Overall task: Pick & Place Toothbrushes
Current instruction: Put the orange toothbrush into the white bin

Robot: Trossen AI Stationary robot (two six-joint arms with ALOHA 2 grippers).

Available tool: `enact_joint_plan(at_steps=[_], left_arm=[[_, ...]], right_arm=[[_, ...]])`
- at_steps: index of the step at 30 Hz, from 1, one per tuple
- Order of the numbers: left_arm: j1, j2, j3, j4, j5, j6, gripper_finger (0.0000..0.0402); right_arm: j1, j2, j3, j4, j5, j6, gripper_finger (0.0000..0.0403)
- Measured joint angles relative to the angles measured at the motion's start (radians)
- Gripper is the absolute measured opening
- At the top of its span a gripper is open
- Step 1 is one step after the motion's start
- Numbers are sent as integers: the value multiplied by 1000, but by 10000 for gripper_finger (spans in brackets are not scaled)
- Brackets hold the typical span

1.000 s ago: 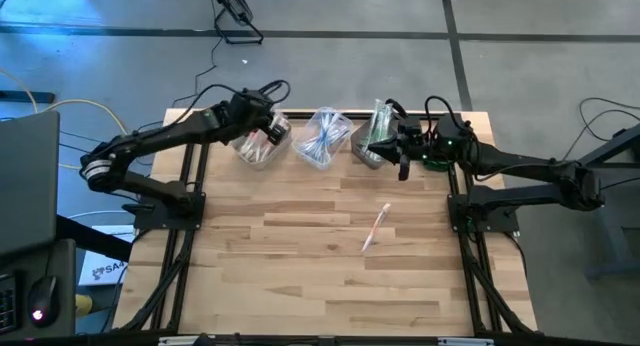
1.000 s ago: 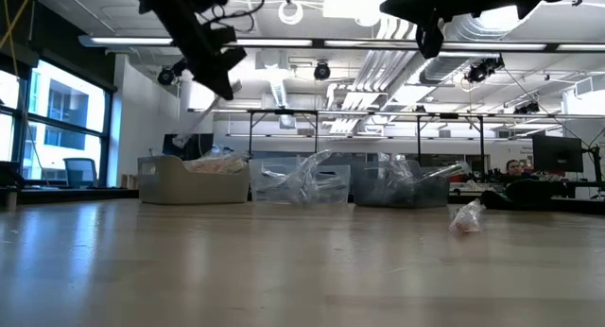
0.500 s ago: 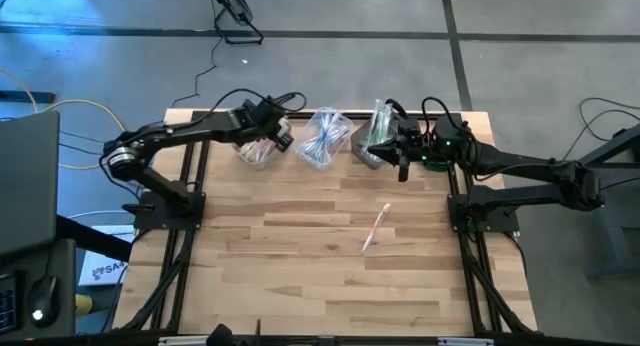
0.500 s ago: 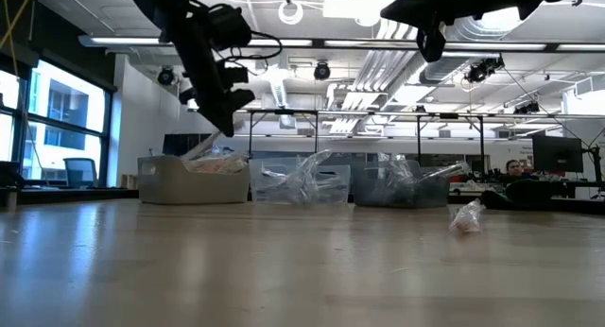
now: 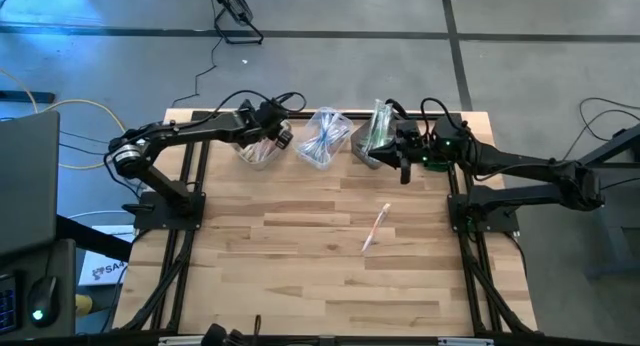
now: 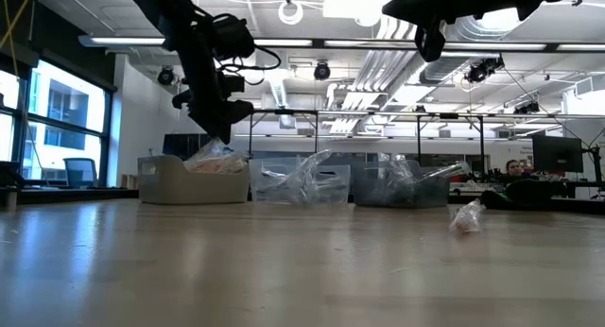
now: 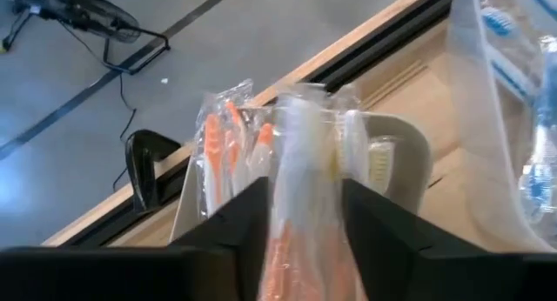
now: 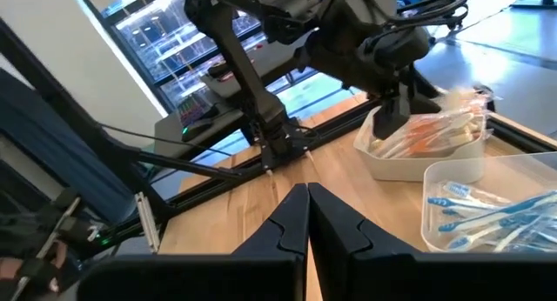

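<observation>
My left gripper (image 5: 272, 136) hangs slanting down over the left bin (image 5: 252, 154), which holds orange toothbrushes (image 7: 218, 153). Its fingers stand apart with one wrapped orange toothbrush (image 7: 300, 205) between them, the brush's lower end down among the bin's brushes. My right gripper (image 5: 404, 168) is shut on nothing, above the table by the right bin (image 5: 368, 146). A loose wrapped toothbrush (image 5: 375, 228) lies flat on the table, right of the middle. My left gripper has the wrapped toothbrush between its two fingers (image 7: 248, 223), which come from above, slanting toward the far edge and lying across it. Whether the fingers still touch the wrapper (image 7: 287, 144) I cannot tell. The brush points down into the left bin.
Three bins stand in a row at the far edge: the left one, a middle one (image 5: 325, 138) with blue brushes and the right one. Bare wooden table (image 5: 300, 276) lies nearer. Black frame rails run along both sides.
My left gripper has sunk toward the left bin and tipped further down, carrying the wrapped toothbrush. The brush hung clear above the bin a second ago; its lower end now lies among the bin's brushes.
</observation>
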Motion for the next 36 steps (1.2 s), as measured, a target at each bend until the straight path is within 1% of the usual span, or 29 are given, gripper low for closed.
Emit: enact_joint_plan(at_steps=[3, 6, 10, 13, 15, 17, 24, 27, 29, 31, 34, 36], left_arm=[[16, -4, 0, -3, 13, 0, 171], [24, -4, 0, -1, 24, 0, 197], [20, -20, 21, -25, 42, 0, 205], [20, -45, 44, -49, 44, 4, 202], [21, -65, 45, -51, 67, 4, 188], [21, -88, 45, -51, 81, 1, 164], [6, -170, 45, -49, 142, 11, 53], [-2, -210, 45, -39, 161, 42, 13], [-12, -223, 45, -21, 179, 69, 5], [-14, -236, 44, -4, 209, 104, 8], [-13, -254, 45, 38, 275, 153, 6], [-8, -256, 45, 38, 314, 182, 2]], right_arm=[[0, 0, 0, -2, -11, 0, 2], [0, 0, 0, -6, -13, 0, 2], [0, 0, 0, -9, -2, 43, 2], [7, -1, 0, -32, 49, 103, 2], [29, -1, 0, -70, 111, 133, 2], [63, -1, 0, -107, 178, 161, 2], [200, -1, 0, -200, 440, 321, 2], [252, -1, 0, -252, 543, 393, 2], [285, -1, 0, -306, 608, 459, 2], [318, -1, 0, -364, 672, 534, 2], [367, -1, 0, -433, 774, 645, 2], [398, -1, 1, -469, 843, 722, 2]])
